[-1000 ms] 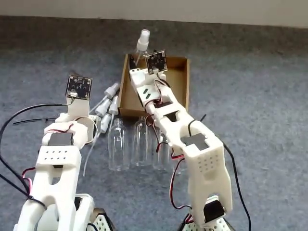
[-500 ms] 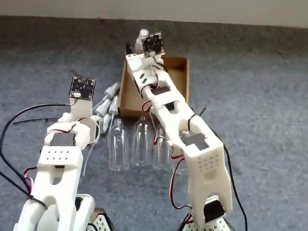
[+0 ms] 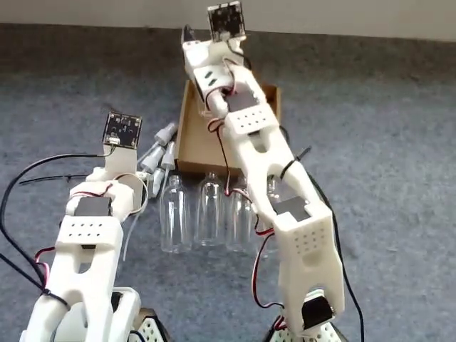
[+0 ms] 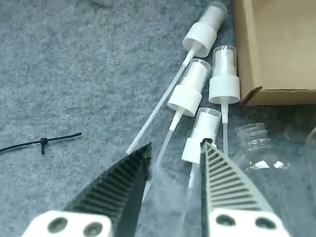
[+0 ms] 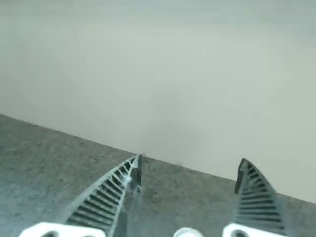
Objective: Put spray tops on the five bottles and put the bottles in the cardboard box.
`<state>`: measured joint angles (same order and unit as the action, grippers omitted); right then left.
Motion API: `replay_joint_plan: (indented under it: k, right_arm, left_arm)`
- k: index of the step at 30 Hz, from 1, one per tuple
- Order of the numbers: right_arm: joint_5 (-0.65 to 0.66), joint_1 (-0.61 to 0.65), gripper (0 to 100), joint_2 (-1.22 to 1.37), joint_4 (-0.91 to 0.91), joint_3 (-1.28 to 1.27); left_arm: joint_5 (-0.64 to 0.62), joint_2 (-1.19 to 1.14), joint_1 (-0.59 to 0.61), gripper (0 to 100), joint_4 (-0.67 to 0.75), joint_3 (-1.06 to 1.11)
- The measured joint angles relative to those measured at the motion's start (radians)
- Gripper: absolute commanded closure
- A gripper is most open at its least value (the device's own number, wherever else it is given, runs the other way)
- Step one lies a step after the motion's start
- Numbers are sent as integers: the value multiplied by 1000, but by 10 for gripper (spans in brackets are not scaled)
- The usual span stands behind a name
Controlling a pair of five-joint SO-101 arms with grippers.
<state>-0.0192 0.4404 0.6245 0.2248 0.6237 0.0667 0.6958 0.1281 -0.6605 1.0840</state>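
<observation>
A row of bottles (image 3: pixel 206 210) lay on the table just before the box (image 3: pixel 192 153), with spray tops (image 3: pixel 158 153) lying left of it.

The high camera sits above and behind both arm bases, looking down and forward across the grey carpeted tabletop (image 3: pixel 385 142) to the wall (image 3: pixel 342 13) at its far edge. The left wrist camera hangs close over the tabletop, facing down past the left gripper (image 4: pixel 176 145) at the spray tops (image 4: pixel 197 84) and a corner of the cardboard box (image 4: pixel 276 44), all within the high view's field. The right wrist camera sits high, facing almost level past the right gripper (image 5: pixel 190 159) toward the far edge and wall, a strip the high view shares.
</observation>
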Motion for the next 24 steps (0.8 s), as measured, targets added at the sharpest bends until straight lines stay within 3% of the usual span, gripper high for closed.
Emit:
replay_joint_plan:
  k: [9, 15, 21, 24]
  right_arm:
    - [0, 0, 745, 0, 674, 588]
    - [0, 0, 745, 0, 1119, 841]
    - [0, 0, 746, 0, 1465, 987]
    - [2, -14, 746, -2, 1514, 1019]
  left_arm:
    - [0, 0, 0, 846, 25, 2]
    - [0, 0, 0, 846, 75, 34]
    - [0, 0, 0, 846, 84, 34]
    - [0, 0, 0, 846, 84, 34]
